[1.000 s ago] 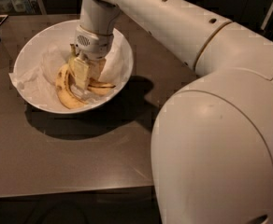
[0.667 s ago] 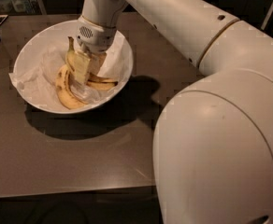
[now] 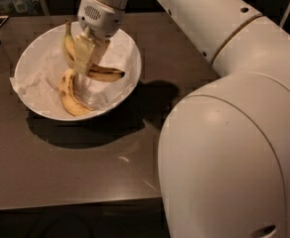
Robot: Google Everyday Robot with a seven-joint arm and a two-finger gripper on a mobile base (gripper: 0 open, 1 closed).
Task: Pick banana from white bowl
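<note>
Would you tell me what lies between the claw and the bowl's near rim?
Camera view: a second banana on white paper. The claw, over the white bowl, grips the banana.

Pretty dim overall, with warm light coming in from around 11 o'clock. The white bowl (image 3: 127, 90) is throwing a big soft shadow across the table (image 3: 85, 177) toward 4 o'clock, and the table is catching a small glare spot near 6 o'clock. The end effector (image 3: 88, 53), clamping the banana (image 3: 108, 74) at 10 o'clock, is glowing pale.
</note>
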